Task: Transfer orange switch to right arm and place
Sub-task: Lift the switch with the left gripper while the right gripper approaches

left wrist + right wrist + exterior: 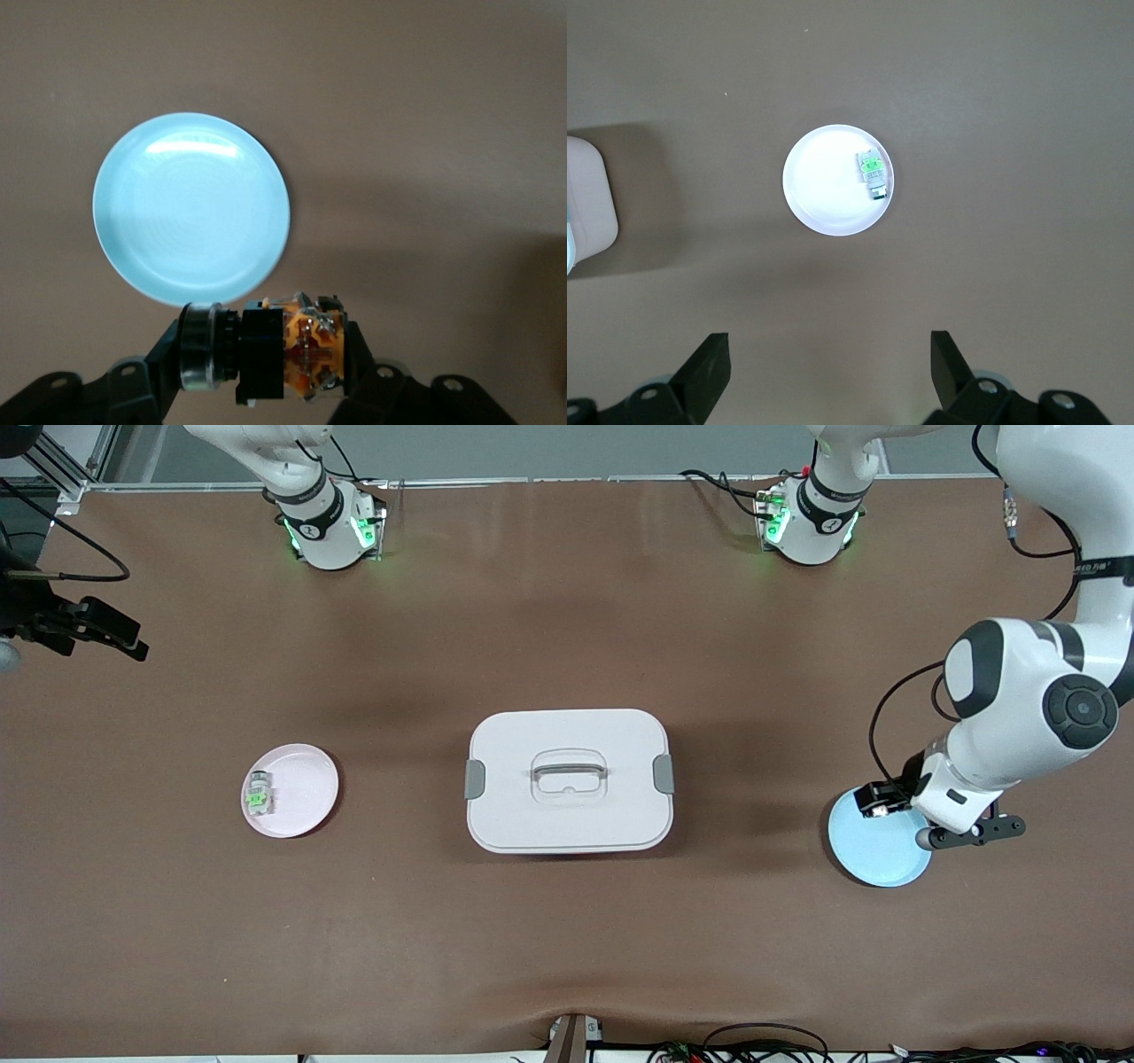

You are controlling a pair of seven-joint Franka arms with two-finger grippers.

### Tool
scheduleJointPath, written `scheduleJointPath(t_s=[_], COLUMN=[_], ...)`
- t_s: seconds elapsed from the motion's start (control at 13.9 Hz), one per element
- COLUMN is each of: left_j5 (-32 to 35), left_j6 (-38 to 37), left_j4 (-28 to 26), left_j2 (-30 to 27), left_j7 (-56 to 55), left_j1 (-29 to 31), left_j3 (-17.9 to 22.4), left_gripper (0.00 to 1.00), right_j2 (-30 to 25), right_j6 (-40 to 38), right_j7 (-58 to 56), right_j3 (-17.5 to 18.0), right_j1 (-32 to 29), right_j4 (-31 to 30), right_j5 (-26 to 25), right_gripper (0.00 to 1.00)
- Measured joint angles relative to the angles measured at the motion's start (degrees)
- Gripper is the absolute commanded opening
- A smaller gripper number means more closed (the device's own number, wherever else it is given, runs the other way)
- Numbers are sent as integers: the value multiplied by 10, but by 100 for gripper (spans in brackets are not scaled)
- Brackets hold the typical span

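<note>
My left gripper [264, 359] is shut on the orange switch [306, 350], a black blocky part with an orange middle and a silver ring at one end. It is held up over the edge of the pale blue plate [190, 208]. In the front view the left gripper [886, 802] hangs over that blue plate [873, 855] at the left arm's end of the table. My right gripper [830, 354] is open with nothing between its fingers. It hangs high over the right arm's end of the table, where it shows at the left of the front view.
A pink plate [306, 793] holds a clear part with a green middle [259, 793], also the green part [873, 175] on the plate [819, 190]. A white lidded box [569, 815] with a handle and grey clasps stands mid-table.
</note>
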Motion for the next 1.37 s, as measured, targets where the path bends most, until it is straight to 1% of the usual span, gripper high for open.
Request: scheduleJointPath(t_s=[0.22, 0.5, 0.65, 0.79, 0.94, 1.08, 1.15, 1.22, 1.37], left_j5=[-18, -74, -116, -146, -166, -205, -224, -240, -260], left_j6=[-102, -184, -210, -223, -225, -225, -225, -225, -224], left_j4=[61, 110, 127, 134, 135, 135, 135, 135, 137], left_j2=[-9, -9, -9, -9, -8, -8, -8, -8, -8], left_j7=[-100, -222, -284, -343, -402, -456, -472, -482, -498], left_j1=[-1, -4, -4, -4, -4, -6, -8, -9, -12], left_j3=[-59, -123, -148, -175, -209, -235, -240, -242, -244], left_gripper=[0, 0, 0, 0, 0, 0, 0, 0, 0], right_j2=[6, 9, 10, 17, 30, 41, 46, 51, 59], right_j6=[0, 1, 1, 1, -1, -3, -2, -1, 13], right_j7=[0, 0, 0, 0, 5, 53, 84, 111, 165], right_j3=[0, 0, 0, 1, 2, 3, 4, 5, 6], right_j1=[3, 8, 17, 38, 71, 108, 127, 144, 166], right_j4=[0, 0, 0, 0, 0, 0, 0, -1, -4], right_j5=[0, 1, 2, 3, 3, 4, 12, 36, 114], right_gripper=[100, 100, 100, 100, 100, 100, 100, 100, 100])
